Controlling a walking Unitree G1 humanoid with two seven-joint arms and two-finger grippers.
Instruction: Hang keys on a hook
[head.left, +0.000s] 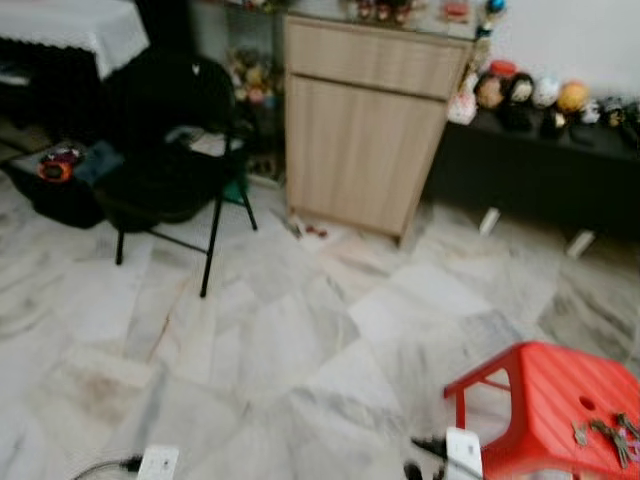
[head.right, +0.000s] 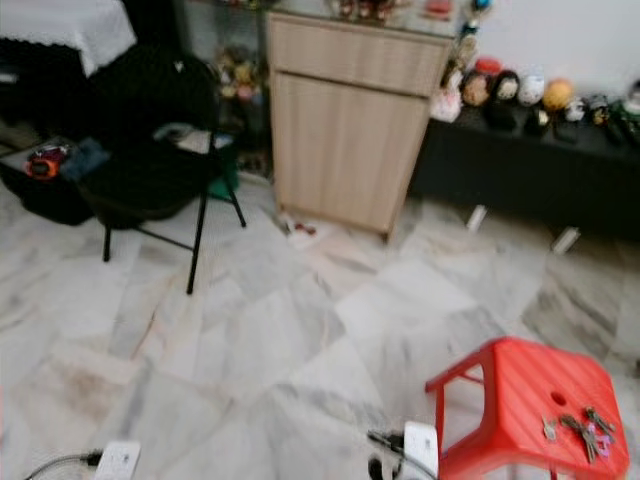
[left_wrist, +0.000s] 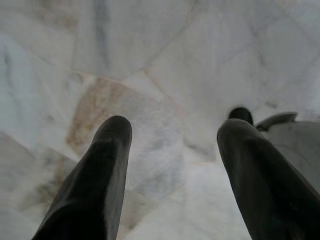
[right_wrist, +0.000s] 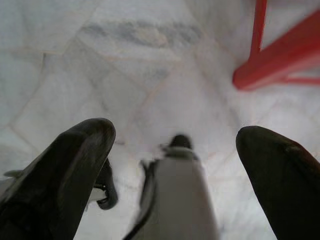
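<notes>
On top of red stool: keys lying loose | left gripper: fingers spread, over marble floor | right gripper: spread, beside the stool's legs

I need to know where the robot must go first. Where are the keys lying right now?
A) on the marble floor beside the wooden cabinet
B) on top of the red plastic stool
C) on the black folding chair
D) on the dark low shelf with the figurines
B: the keys lie in a small bunch on the seat of the red plastic stool, at the robot's lower right.
</notes>
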